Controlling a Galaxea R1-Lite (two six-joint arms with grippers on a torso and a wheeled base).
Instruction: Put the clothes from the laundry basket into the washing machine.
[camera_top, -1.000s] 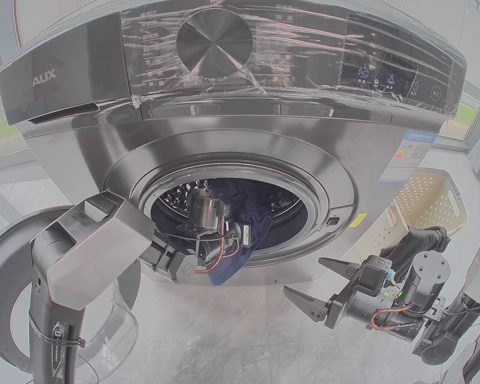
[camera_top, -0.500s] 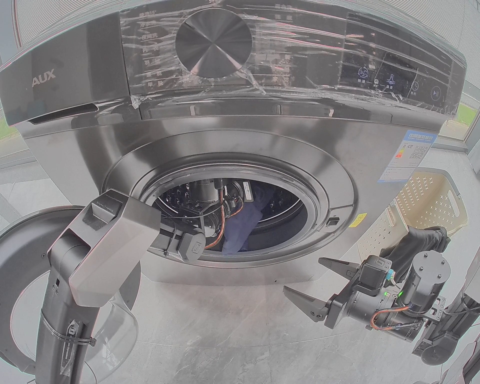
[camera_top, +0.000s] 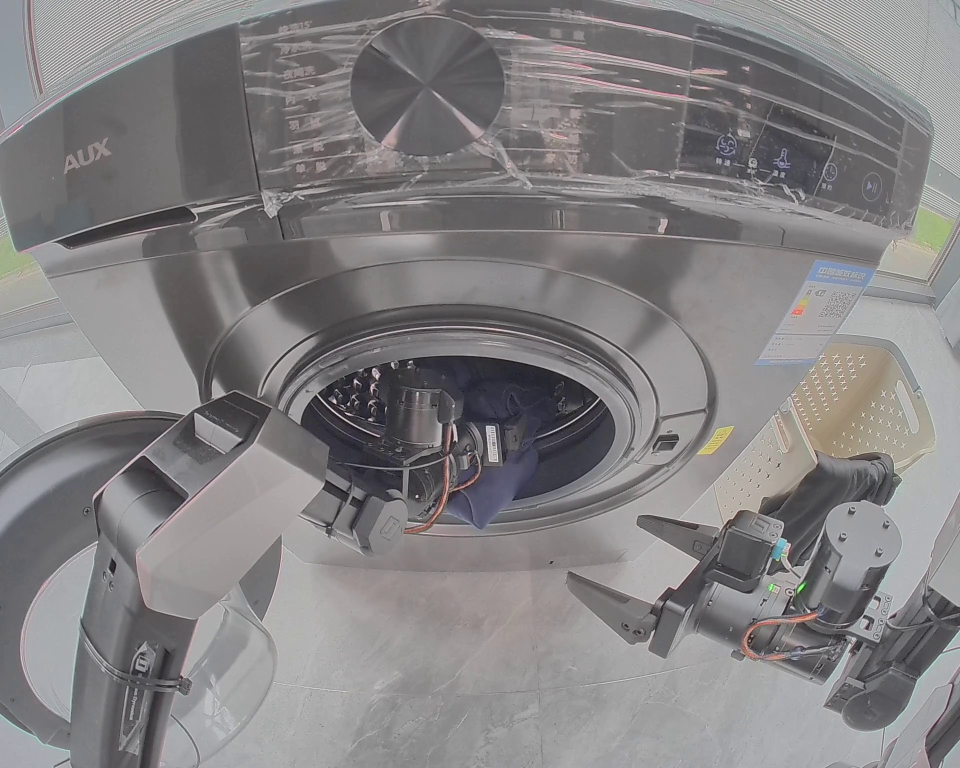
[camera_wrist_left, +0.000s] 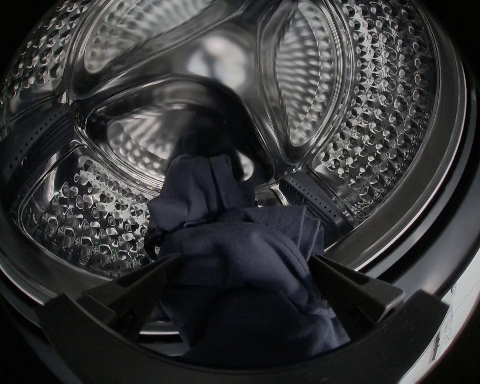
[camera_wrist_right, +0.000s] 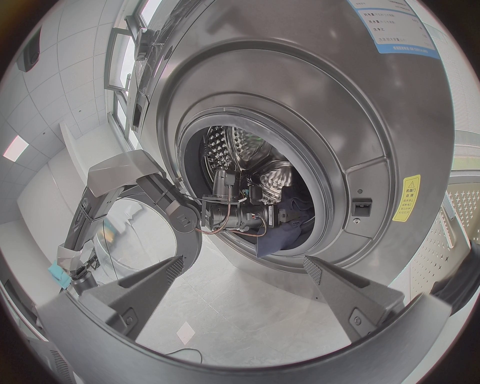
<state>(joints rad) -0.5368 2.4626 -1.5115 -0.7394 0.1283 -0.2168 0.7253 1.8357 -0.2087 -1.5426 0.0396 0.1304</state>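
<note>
Navy garment lay in the drum mouth, the left claw spread open around it.
Soft, light, floppy cloth: a bunched fold looked the best hold. Right claw hung open near the laundry basket.

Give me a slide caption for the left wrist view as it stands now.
Open left gripper at the mouth of the washing machine drum, a dark navy garment bunched loosely between its jaws.

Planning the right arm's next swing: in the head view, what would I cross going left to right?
From the left: washer door, swung open → navy garment hanging at the drum mouth → right gripper, open above the floor → laundry basket beside the machine.
</note>
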